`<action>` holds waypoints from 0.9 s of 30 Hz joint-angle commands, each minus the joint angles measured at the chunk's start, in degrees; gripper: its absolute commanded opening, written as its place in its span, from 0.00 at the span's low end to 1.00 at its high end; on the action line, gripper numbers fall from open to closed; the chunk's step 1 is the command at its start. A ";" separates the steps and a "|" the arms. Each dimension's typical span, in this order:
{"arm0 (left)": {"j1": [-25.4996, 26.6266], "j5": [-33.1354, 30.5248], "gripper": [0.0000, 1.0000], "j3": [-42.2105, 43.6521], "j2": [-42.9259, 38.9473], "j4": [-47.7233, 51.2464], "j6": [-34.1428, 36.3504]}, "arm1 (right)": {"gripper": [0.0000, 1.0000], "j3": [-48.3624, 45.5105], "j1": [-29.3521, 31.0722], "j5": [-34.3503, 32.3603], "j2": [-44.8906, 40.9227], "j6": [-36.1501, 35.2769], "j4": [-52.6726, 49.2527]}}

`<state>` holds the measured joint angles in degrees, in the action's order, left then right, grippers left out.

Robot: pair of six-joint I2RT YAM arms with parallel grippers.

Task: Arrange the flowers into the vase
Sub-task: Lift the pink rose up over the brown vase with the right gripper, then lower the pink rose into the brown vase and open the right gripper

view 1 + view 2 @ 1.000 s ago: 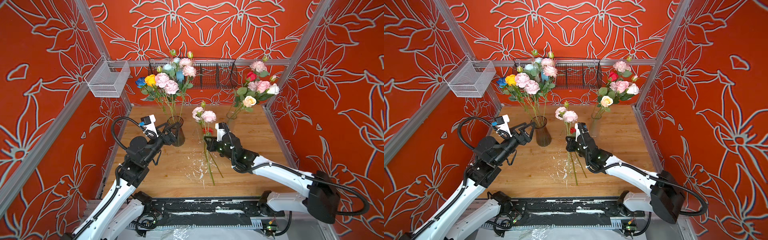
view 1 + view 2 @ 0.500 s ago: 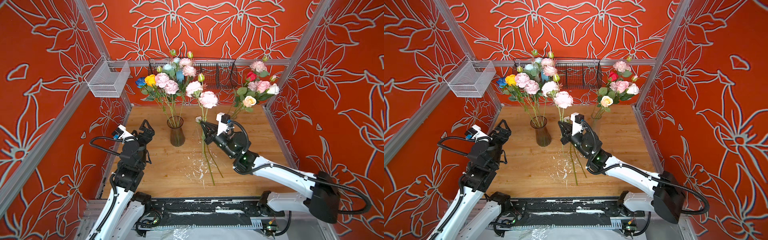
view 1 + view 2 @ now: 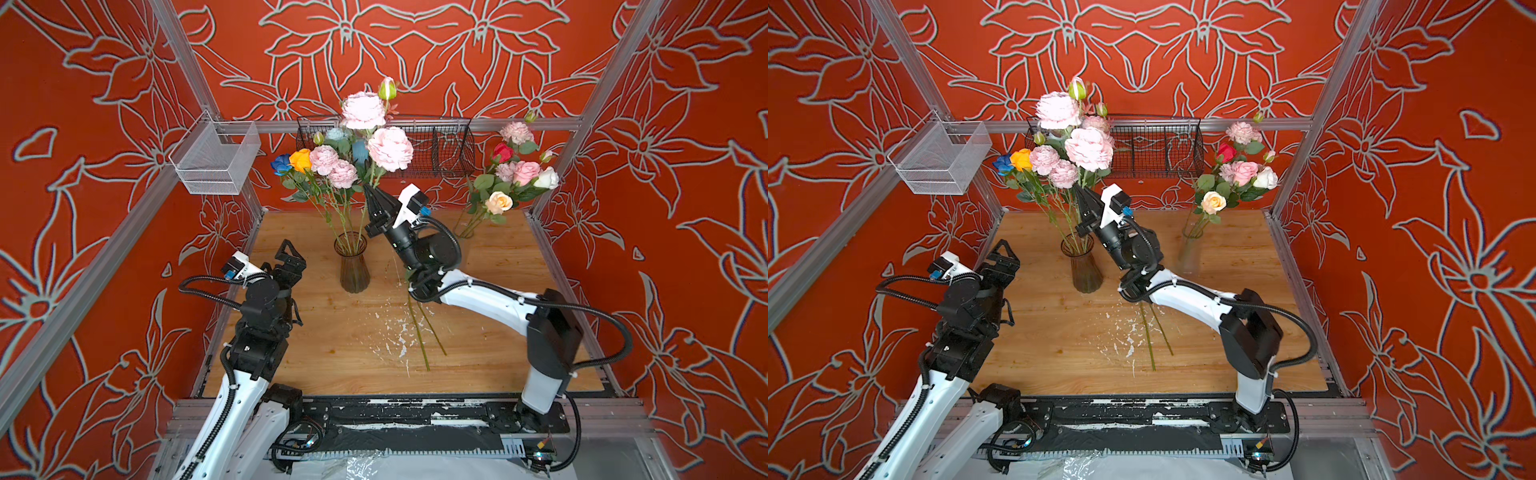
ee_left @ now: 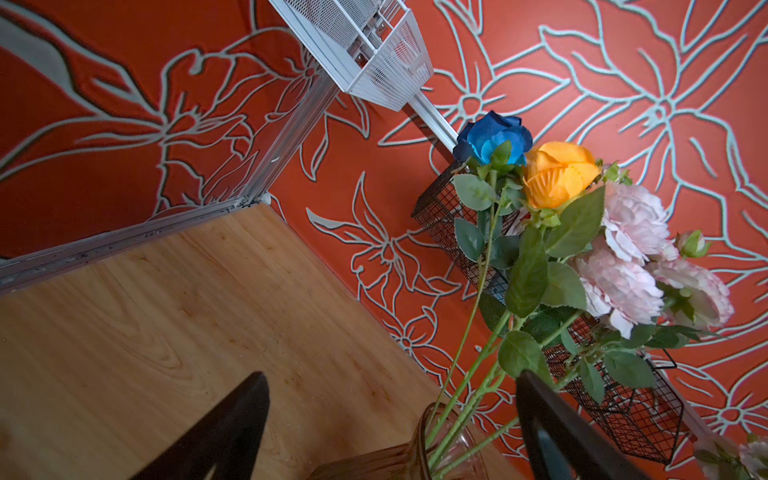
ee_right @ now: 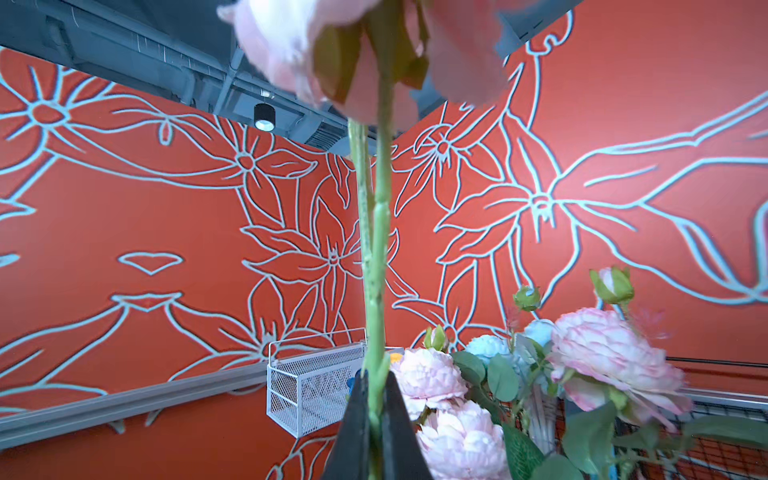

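The right fingers (image 3: pixel 376 201) are clamped mid-stem on a pink peony sprig (image 3: pixel 390 148). Its long axis runs from blooms at upper centre of a top view down towards the brown vase's mouth. The mouth of the brown vase (image 3: pixel 354 270) sits just lower left of the grip. The left fingers (image 4: pixel 232 424) stand apart, empty, farther left.
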<state>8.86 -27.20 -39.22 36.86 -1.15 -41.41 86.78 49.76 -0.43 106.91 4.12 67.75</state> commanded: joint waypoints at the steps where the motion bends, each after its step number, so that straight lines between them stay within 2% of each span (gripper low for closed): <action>1: -0.69 1.04 0.92 0.02 -0.16 -0.79 -1.11 | 0.00 5.74 -1.13 0.94 5.38 -1.53 1.41; 5: -1.39 1.96 0.92 -0.07 -0.38 -0.88 -1.39 | 0.00 7.95 -1.57 0.17 10.58 -1.31 0.33; 11: -1.92 3.39 0.92 -0.20 -0.36 -0.79 -2.09 | 0.00 -0.54 -1.21 -1.36 10.47 3.16 -1.08; 15: -2.04 4.54 0.92 -0.39 -0.04 -0.79 -2.27 | 0.32 -6.66 -0.74 -3.88 8.34 4.48 -3.33; 17: -2.01 5.02 0.92 -0.41 0.05 -0.65 -2.53 | 0.41 -8.12 -0.25 -4.81 5.83 3.30 -9.07; 19: -2.01 5.93 0.92 -0.42 0.24 -0.65 -2.75 | 0.46 -9.00 0.16 -5.91 3.14 2.69 -15.28; 24: -2.10 8.43 0.92 -0.98 1.27 -0.33 -3.33 | 0.55 -12.43 1.04 -7.31 -3.58 1.71 -22.76; 27: -2.10 10.14 0.92 -1.23 1.97 -0.35 -3.50 | 0.57 -14.15 1.46 -7.49 -7.96 2.05 -29.05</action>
<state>7.11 -19.14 -39.22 38.50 -1.15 -43.81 74.00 50.70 -6.37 103.39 7.14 44.73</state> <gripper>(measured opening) 0.924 0.568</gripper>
